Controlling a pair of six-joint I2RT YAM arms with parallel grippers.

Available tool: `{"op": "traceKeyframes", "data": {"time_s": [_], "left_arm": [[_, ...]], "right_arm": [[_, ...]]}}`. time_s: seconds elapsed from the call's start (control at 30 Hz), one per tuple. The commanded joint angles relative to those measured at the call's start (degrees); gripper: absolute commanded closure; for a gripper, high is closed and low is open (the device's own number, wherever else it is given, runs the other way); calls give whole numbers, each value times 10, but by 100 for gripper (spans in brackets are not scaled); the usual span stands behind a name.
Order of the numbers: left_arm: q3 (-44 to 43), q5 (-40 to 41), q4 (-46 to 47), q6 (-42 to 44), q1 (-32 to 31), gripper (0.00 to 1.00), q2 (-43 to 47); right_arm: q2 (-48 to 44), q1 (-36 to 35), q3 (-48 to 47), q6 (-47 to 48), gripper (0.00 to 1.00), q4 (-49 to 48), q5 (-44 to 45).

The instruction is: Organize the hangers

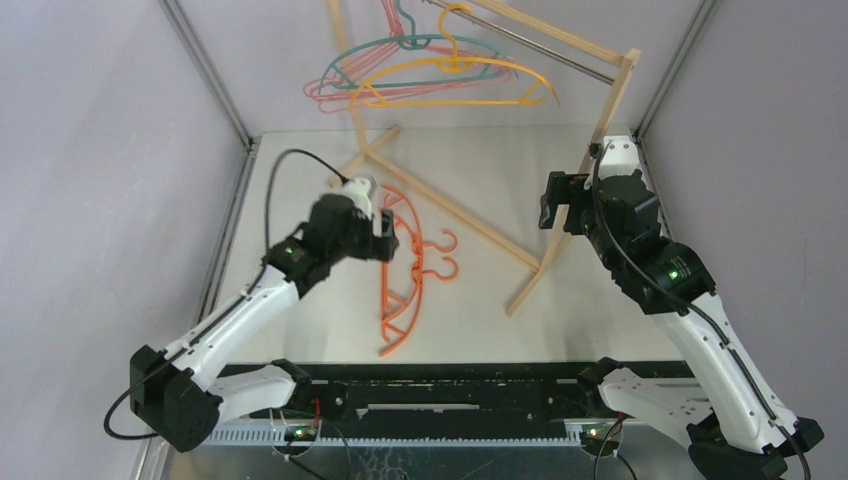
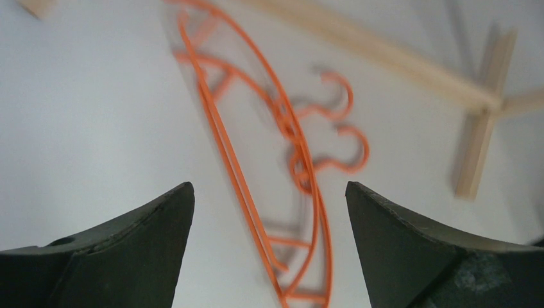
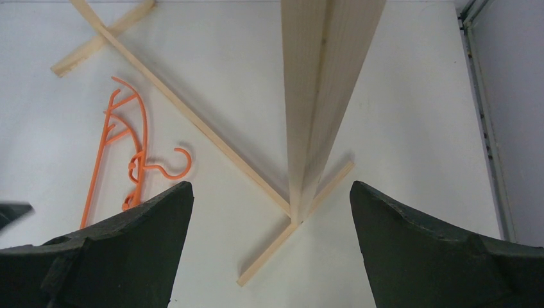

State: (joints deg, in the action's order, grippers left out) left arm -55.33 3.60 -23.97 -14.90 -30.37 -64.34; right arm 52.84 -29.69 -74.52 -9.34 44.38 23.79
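Orange hangers [image 1: 410,265], 2 stacked flat on the surface [image 1: 300,170], look light, stiff, slippery plastic; grab a thin bar, both left tool [image 2: 269,247] and right tool [image 3: 269,247] spread, empty.

Two plastic hangers [image 1: 408,270] lay stacked flat on the tabletop [image 1: 480,320] at the centre of the top view, hooks pointing right. The left end effector [image 1: 385,237] hovered over their upper left part. The wooden rack [image 1: 560,215] stood behind and to the right of them, its base rail running diagonally from upper centre to lower right. More hangers [image 1: 430,72] hung from the rack's rod [image 1: 520,40] at the top centre. The right end effector [image 1: 553,210] sat beside the rack's right upright, right of centre.
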Motion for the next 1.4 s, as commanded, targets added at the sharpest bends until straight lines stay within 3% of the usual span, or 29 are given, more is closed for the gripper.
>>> {"op": "traceKeyframes", "data": {"time_s": [0.0,0.23,0.47,0.73,1.07,1.2,1.37], "left_arm": [[69,54,17,-42,-69,11,22],[118,74,49,-59,-113,20,-29],[101,83,64,-41,-155,21,-119],[69,60,85,-36,-166,25,-220],[54,62,99,-15,-168,27,-271],[53,47,106,-12,-168,37,-289],[59,36,118,-16,-168,42,-309]], "right_arm": [[2,2,-1,-8,0,-6,-4],[4,2,0,-12,0,-1,-9],[-13,2,20,-11,0,-4,-3],[-15,2,21,-7,0,2,7],[-22,3,33,-5,0,0,16],[-22,3,33,-2,0,-4,16],[-21,4,33,-1,0,-7,12]]}}
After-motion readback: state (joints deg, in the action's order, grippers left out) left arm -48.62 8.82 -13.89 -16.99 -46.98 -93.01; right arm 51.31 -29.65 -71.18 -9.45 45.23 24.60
